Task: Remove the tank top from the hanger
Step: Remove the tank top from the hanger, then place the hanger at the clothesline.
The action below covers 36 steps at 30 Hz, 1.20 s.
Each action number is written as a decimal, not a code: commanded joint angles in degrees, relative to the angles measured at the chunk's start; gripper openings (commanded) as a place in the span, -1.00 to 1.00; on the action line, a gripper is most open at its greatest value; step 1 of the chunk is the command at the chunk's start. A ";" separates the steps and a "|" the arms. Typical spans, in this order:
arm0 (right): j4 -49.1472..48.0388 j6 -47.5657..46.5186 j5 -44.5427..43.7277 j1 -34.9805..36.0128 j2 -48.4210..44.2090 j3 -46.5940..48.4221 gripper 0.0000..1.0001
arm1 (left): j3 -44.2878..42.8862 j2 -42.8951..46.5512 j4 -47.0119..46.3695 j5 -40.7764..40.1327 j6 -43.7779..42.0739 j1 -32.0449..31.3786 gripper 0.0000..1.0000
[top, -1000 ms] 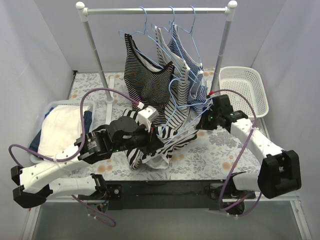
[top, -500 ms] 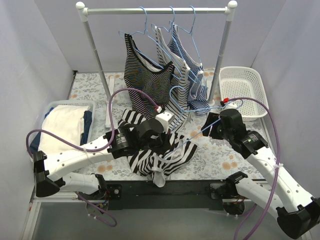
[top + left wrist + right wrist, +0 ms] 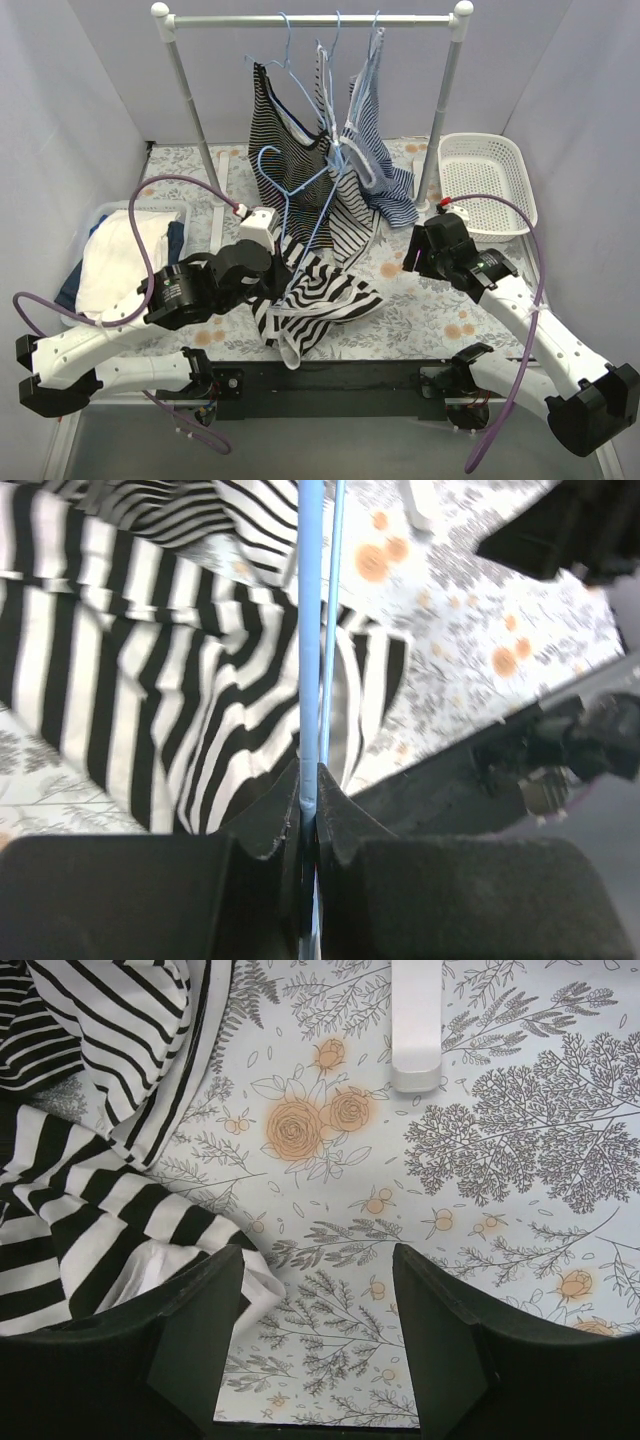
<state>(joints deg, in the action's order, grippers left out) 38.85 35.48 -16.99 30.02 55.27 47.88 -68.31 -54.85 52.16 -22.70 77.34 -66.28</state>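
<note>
Jaws of the left gripper are pinched tight on the wire of the blue hanger. The right gripper, closed a second ago up beside the hanging clothes, now has its jaws apart over the bench, right of centre. The black-and-white striped tank top lies crumpled on the bench at lower centre, beneath the slanting hanger.

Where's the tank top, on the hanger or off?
Still partly on: the striped tank top lies crumpled on the table, caught on the low end of the blue hanger that the left claw holds.
</note>
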 commanded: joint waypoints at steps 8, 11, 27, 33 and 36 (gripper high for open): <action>-11.34 -3.75 13.30 3.81 -3.50 10.21 0.33 | 2.21 -4.38 -2.14 4.22 -2.45 0.45 -1.00; -9.85 -6.12 13.30 5.75 -2.71 15.22 0.34 | 3.01 -5.44 -4.60 10.03 -5.08 0.54 -1.00; -14.94 -17.64 15.76 19.19 5.64 23.23 0.33 | 1.25 -14.23 -8.48 19.00 -10.11 0.54 -1.00; -16.97 -17.73 11.64 19.46 4.24 21.47 0.29 | 2.66 -13.71 -9.27 20.59 -9.31 0.54 -1.00; -17.14 -18.17 9.70 19.46 3.36 21.38 0.29 | 3.10 -13.00 -8.83 21.11 -9.14 0.54 -1.00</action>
<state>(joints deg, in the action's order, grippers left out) 25.47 18.98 -3.53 49.30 60.82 69.47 -65.41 -69.78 42.96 -4.73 68.47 -65.78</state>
